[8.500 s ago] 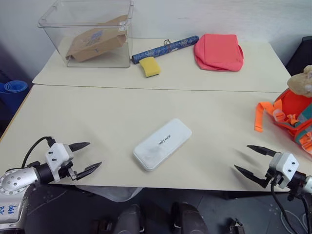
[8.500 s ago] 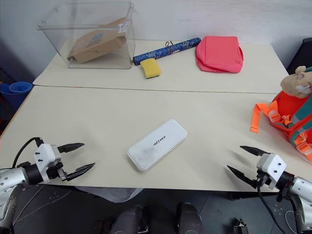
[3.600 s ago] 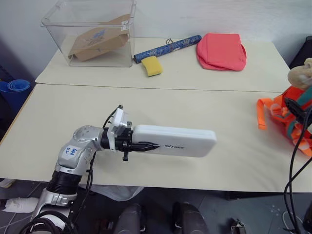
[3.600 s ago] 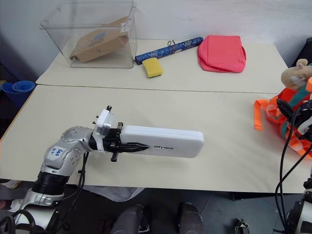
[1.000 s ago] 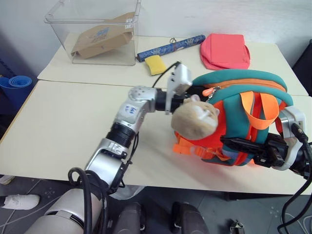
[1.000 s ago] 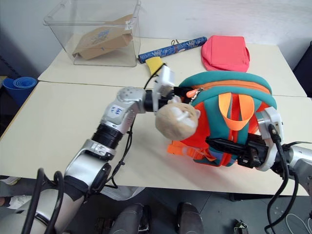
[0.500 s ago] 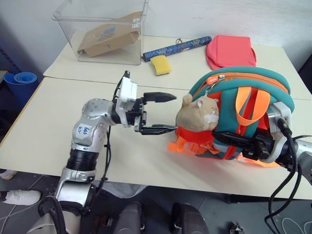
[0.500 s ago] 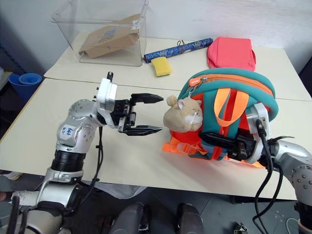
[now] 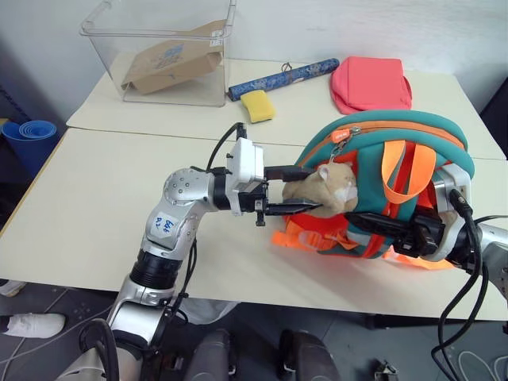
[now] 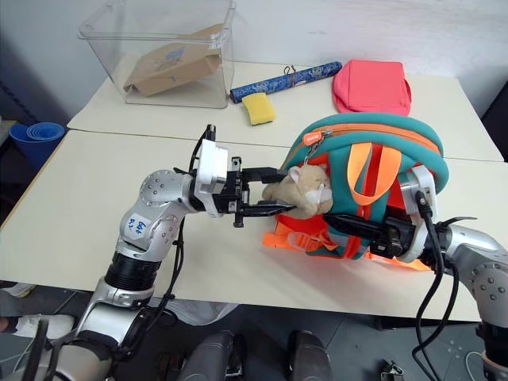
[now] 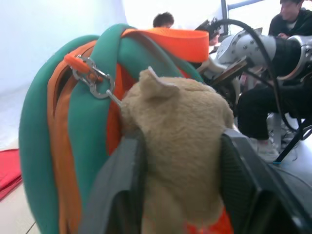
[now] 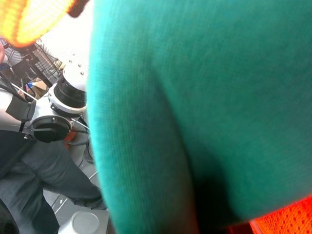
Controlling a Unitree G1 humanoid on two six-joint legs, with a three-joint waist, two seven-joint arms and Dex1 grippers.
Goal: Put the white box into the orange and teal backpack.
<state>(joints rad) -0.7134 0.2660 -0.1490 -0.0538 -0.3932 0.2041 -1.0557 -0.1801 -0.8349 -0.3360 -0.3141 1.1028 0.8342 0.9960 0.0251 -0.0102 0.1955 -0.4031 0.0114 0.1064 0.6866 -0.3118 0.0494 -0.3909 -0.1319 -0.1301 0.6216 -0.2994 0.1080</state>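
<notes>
The orange and teal backpack (image 9: 397, 178) stood upright on the near table (image 9: 79, 214), and the right gripper (image 9: 373, 225), nearest the camera, was clamped shut on its front, low among the orange straps. Just beside the backpack, the left gripper (image 9: 300, 190) had its two fingers narrowed around the tan plush hamster (image 11: 178, 146) hanging on the backpack's front. Well beyond the backpack lay a yellow sponge (image 9: 256, 105), a coral-red pouch (image 9: 370, 82) and a clear bin (image 9: 163, 49); where the white box was could not be told.

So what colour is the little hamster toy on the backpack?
Tan, seen best in the left wrist view: the plush hamster on the orange and teal backpack.
</notes>
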